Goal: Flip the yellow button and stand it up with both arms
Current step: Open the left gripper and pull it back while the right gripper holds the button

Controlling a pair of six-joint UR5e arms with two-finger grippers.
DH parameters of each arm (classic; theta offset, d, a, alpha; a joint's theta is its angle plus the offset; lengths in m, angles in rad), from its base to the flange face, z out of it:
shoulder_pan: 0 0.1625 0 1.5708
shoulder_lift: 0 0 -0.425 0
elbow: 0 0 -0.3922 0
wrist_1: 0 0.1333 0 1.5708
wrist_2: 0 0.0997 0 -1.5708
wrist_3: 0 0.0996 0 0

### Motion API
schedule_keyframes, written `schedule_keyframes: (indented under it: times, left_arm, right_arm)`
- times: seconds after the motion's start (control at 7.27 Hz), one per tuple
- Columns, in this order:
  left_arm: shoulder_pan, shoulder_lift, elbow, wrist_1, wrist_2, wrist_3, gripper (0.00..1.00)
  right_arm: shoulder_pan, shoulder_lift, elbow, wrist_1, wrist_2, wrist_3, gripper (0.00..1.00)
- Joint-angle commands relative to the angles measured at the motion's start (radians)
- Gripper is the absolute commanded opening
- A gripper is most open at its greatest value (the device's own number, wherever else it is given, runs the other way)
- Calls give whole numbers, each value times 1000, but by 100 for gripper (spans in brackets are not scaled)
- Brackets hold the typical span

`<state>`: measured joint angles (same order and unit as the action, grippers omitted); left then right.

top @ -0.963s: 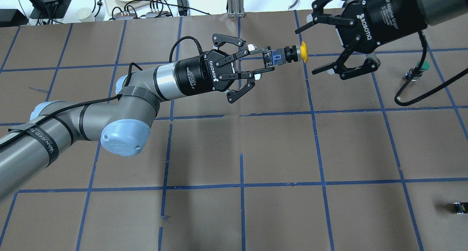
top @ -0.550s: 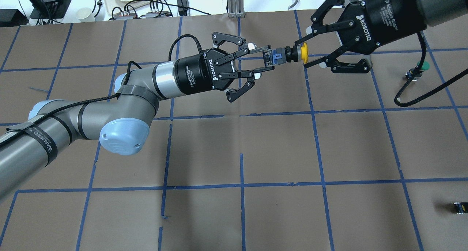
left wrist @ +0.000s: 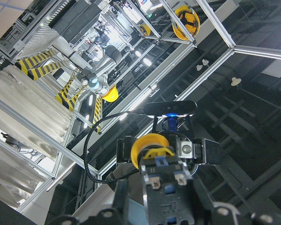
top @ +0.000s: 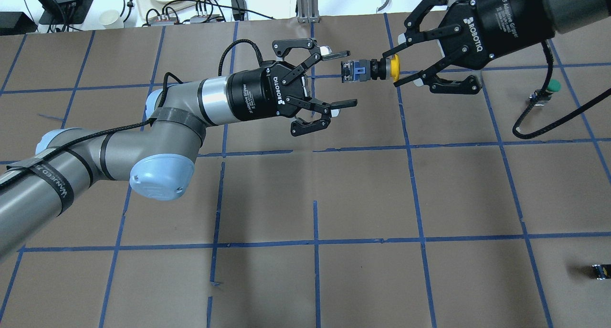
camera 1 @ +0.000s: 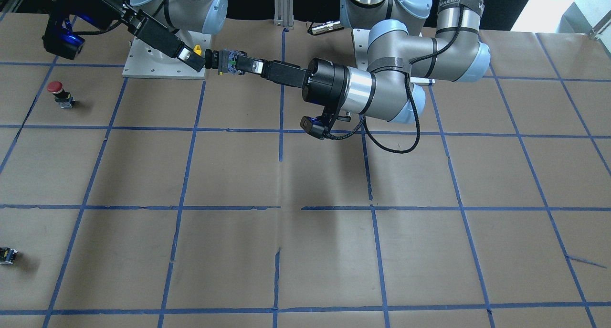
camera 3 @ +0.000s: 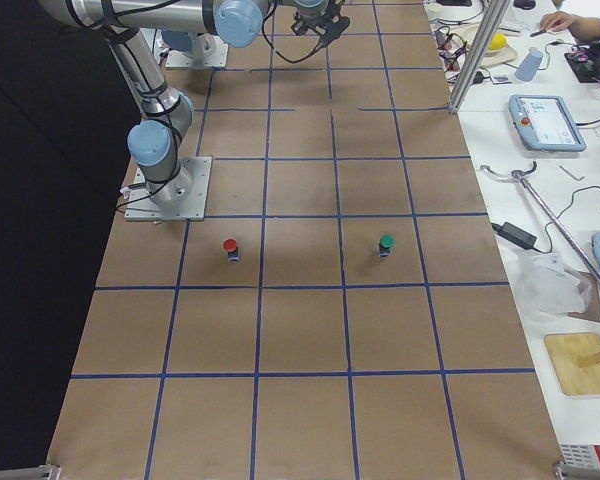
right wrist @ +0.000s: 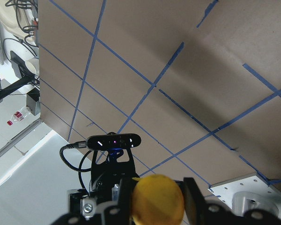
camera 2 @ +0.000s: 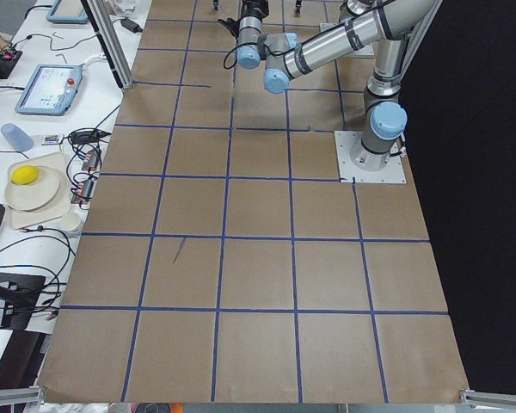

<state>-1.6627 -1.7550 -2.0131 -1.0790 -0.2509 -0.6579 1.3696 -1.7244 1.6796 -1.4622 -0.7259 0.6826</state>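
Found the yellow button [top: 368, 70] off the table [top: 363, 199], held horizontal in the air between the two grippers. Noted the right gripper [top: 392, 70] clamped on the yellow cap, a fingertip on either side of its rim, the black-and-grey body pointing toward the left arm. Noted the left gripper [top: 351, 78] with fingers spread wide, one on the far side and one on the near side of the body's terminal end, neither touching it in the overhead view. Confirmed from the left wrist view: terminals end-on, cap behind them. Recorded standing on the table, well apart from both grippers and toward the robot's right: a red-capped button [camera 1: 56, 87] and a green-capped button [top: 550, 86].
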Motion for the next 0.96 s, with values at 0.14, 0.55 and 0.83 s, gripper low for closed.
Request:
schedule_keyframes:
  times: [0.14, 0.55, 0.83]
  left_arm:
    - [14, 5, 147, 50, 229, -171, 100]
    - [17, 40, 292, 45, 567, -210, 99]
    - [3, 49, 347, 31, 799, -200, 99]
  right_arm:
    - [-36, 5, -6, -15, -51, -20, 13]
    - [-159, 6, -3, 3, -137, -237, 13]
    - [-164, 6, 3, 3, -328, -532, 13]
